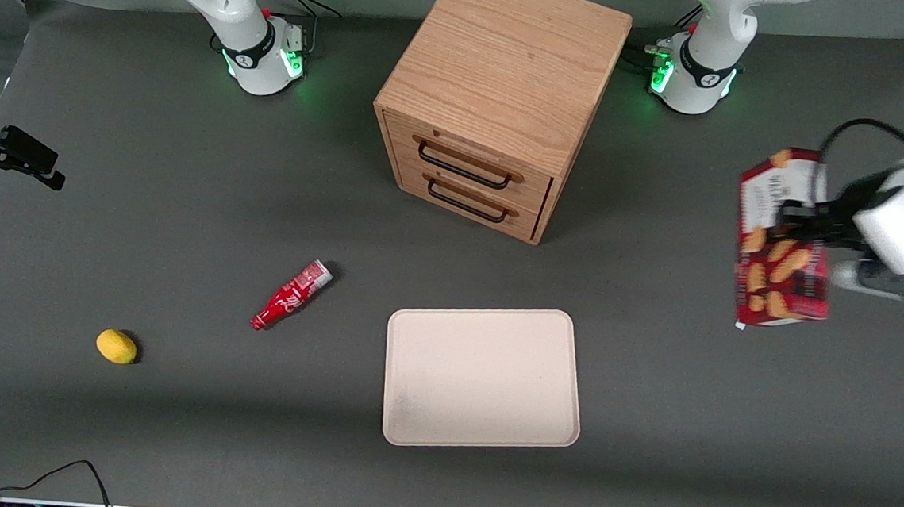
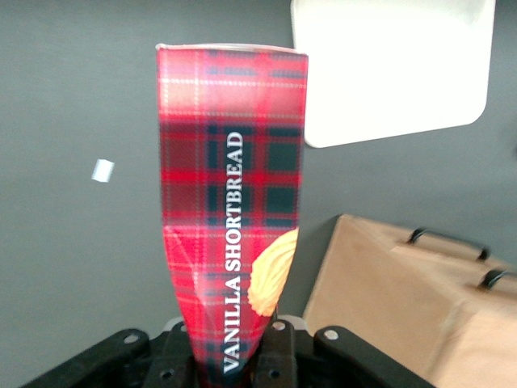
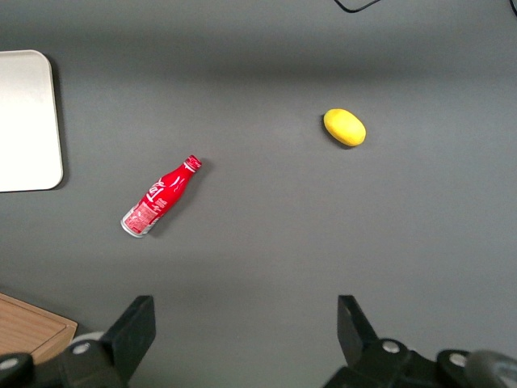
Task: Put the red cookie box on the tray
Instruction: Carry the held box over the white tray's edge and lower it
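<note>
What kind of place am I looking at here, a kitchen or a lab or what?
Most likely a robot lab test bench: a grey-covered table with staged props, a small wooden drawer cabinet and a tray, while the gripper holds the red cookie box aloft.

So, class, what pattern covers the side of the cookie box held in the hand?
Red and dark tartan plaid on the red cookie box, clearest in the left wrist view.

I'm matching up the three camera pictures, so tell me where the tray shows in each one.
Front view: the tray lies flat on the table, in front of the drawer cabinet.
Left wrist view: the tray shows past the red cookie box held in the gripper.
Right wrist view: only an edge.
Shared landmark: the cabinet.
</note>
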